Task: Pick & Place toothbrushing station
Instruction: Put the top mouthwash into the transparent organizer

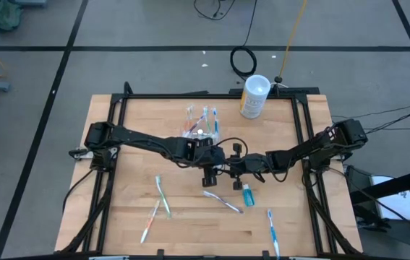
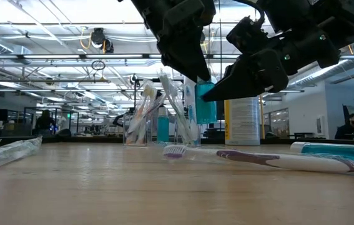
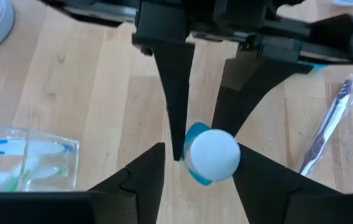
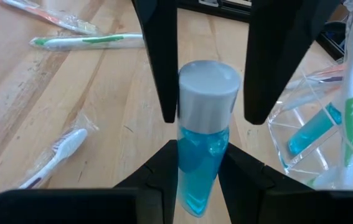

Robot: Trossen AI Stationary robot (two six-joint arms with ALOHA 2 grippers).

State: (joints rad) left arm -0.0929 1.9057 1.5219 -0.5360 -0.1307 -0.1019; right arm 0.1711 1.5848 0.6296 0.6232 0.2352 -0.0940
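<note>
Clear holder [image 1: 203, 124] with toothbrushes stood at table's far middle, left gripper [image 1: 210, 173] hung spread wide around a raised teal mouthwash bottle [image 4: 202, 134], right gripper [image 1: 235, 167] clenched the bottle's lower end, facing it mid-table.

Table [image 1: 125, 217]: light wooden top set in a black frame.
Canister [image 1: 254, 97]: white cylinder with a yellowish label, upright near the table's far edge.
Black cable [image 1: 244, 61]: coiled on the grey floor beyond the table.
Person [image 2: 350, 127]: seated far off in the room.
</note>
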